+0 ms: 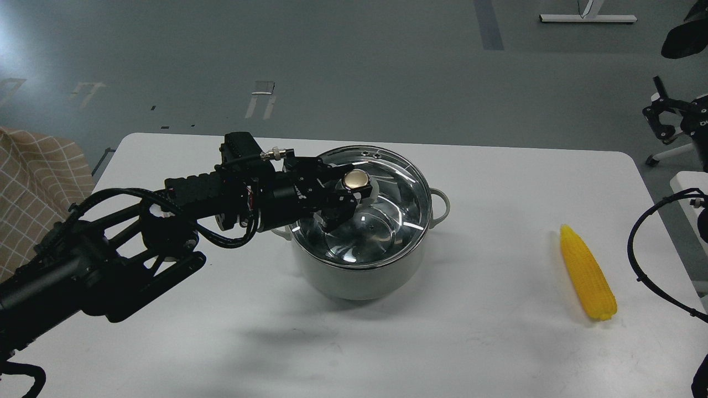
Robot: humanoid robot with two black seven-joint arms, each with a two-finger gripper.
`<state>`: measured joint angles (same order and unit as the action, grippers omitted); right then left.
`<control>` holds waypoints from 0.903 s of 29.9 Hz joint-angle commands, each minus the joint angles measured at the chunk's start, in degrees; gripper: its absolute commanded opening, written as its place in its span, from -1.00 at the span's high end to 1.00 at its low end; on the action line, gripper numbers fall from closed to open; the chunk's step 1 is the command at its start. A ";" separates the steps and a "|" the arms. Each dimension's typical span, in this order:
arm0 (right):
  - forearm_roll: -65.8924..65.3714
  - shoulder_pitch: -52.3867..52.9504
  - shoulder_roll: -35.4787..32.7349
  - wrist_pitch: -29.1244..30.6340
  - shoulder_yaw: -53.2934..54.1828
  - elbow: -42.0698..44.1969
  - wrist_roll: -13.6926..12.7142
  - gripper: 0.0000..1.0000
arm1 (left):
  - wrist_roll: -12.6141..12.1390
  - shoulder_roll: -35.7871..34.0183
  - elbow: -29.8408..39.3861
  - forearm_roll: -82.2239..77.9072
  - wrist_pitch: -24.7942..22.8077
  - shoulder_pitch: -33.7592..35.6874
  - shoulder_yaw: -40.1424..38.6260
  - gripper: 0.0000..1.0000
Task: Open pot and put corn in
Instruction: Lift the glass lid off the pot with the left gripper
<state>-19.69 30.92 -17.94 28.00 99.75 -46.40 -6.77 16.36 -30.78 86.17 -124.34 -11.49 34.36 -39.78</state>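
Left gripper sits with fingers either side of the gold knob on the glass lid, seemingly clamped; lid looks heavy, slippery, breakable, so knob is the hold; pot table-centre, corn at 3 o'clock, right gripper partly seen.

The left arm's gripper covers part of the glass lid near frame centre, and its fingers hold the gold knob. The arm also hides the pot's left handle and left wall. At the right edge a cable loop shows; the right gripper is partly in frame. A checked cloth is cut off at left, and dark equipment at upper right.
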 commanded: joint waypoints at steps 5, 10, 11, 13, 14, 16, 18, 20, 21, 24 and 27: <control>0.00 -0.43 0.01 0.00 0.00 0.17 0.00 -1.00 | 0.08 -9.98 6.54 7.17 -0.38 0.54 -4.43 0.28; 0.00 -0.69 0.01 0.00 -0.08 0.26 0.00 -1.00 | 0.87 -21.76 8.31 10.86 -0.03 0.10 -6.45 0.28; 0.00 -0.69 0.09 0.00 -0.08 0.26 0.00 -1.00 | 1.30 -23.52 8.31 11.39 0.15 -0.16 -6.37 0.28; 0.00 -0.95 0.09 0.00 -0.08 0.17 0.00 -1.00 | 4.02 -29.83 7.35 15.85 3.03 -1.74 -6.10 0.28; 0.00 -0.95 0.18 0.00 0.00 0.26 0.00 -1.00 | 4.56 -30.99 6.82 17.27 4.44 -2.71 -6.10 0.28; 0.00 -0.95 0.18 0.00 -0.08 0.17 0.00 -1.00 | 5.09 -34.25 4.28 21.58 8.84 -6.92 -5.49 0.28; 0.00 -0.95 0.18 0.00 0.00 0.17 0.00 -1.00 | 5.09 -35.83 1.47 22.73 11.21 -10.43 -5.40 0.28; 0.00 -1.04 0.18 0.00 -0.08 0.17 0.00 -1.00 | 5.09 -36.19 -2.14 22.65 11.92 -13.17 -5.40 0.28; 0.00 -1.04 0.18 0.00 -0.08 0.17 0.00 -1.00 | 5.00 -36.19 -5.02 22.73 12.71 -14.92 -5.40 0.28; 0.00 -1.30 0.27 0.00 -0.08 0.09 0.00 -1.00 | 5.18 -35.93 -10.56 23.09 15.34 -17.91 -5.40 0.28; 0.00 -1.39 0.27 0.00 -0.08 0.08 0.00 -1.00 | 5.61 -34.71 -17.68 23.44 17.81 -21.25 -5.31 0.28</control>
<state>-19.69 29.61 -17.69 28.00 99.67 -46.29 -6.77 21.54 -66.75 75.23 -101.24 3.89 16.48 -45.17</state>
